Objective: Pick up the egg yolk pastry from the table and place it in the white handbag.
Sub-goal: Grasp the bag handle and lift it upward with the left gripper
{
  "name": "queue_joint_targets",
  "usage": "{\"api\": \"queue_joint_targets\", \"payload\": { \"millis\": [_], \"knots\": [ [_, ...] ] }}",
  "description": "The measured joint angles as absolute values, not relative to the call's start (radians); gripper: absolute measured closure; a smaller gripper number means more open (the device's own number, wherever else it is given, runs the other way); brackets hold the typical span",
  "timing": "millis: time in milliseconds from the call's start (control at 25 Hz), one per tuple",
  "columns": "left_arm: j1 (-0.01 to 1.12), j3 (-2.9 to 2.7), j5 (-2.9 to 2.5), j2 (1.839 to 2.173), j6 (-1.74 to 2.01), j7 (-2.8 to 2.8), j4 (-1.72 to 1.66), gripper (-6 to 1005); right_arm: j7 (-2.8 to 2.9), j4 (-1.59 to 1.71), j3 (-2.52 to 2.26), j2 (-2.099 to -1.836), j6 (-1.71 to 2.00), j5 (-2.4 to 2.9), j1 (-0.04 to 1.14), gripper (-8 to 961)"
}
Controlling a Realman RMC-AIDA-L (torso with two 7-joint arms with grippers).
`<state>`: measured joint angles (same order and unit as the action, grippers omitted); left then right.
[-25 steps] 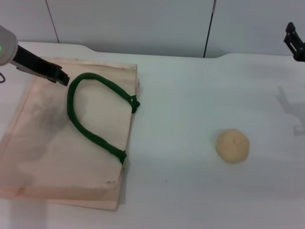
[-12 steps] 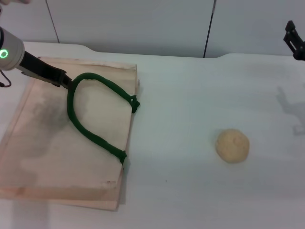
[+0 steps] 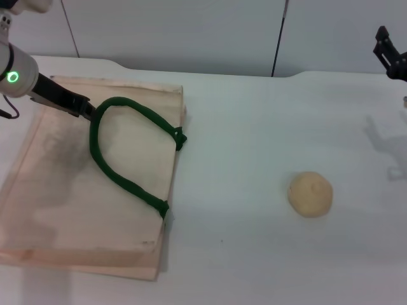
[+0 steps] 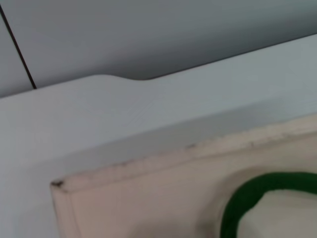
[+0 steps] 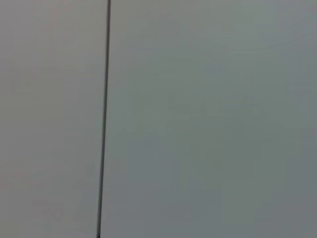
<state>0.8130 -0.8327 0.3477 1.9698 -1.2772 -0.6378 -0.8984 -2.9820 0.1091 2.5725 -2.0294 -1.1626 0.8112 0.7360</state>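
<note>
The egg yolk pastry (image 3: 310, 194), a small round tan dough ball, sits on the white table right of centre. The white handbag (image 3: 70, 197) lies flat at the left, its green rope handle (image 3: 121, 178) looped on top. My left gripper (image 3: 84, 108) is low over the bag's far left part, its tip against the top of the handle loop. The left wrist view shows the bag's corner (image 4: 138, 198) and a piece of the handle (image 4: 247, 193). My right gripper (image 3: 389, 57) hangs high at the far right edge, well away from the pastry.
The white table (image 3: 254, 146) runs from the bag to the pastry and beyond. A grey panelled wall (image 3: 191, 32) stands behind the table's far edge. The right wrist view shows only that wall (image 5: 198, 124).
My left gripper has come down slightly, its tip staying by the handle loop. The handle, bag and pastry have not moved. The right gripper has risen slightly.
</note>
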Motion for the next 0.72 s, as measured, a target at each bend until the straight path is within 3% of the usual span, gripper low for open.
{"api": "queue_joint_targets", "payload": {
  "millis": [720],
  "knots": [
    [0.846,-0.836,0.332,1.994,-1.192,-0.664,-0.816,695,-2.982,0.110,2.572,-2.029,-1.163,0.813,0.741,186]
  ]
}}
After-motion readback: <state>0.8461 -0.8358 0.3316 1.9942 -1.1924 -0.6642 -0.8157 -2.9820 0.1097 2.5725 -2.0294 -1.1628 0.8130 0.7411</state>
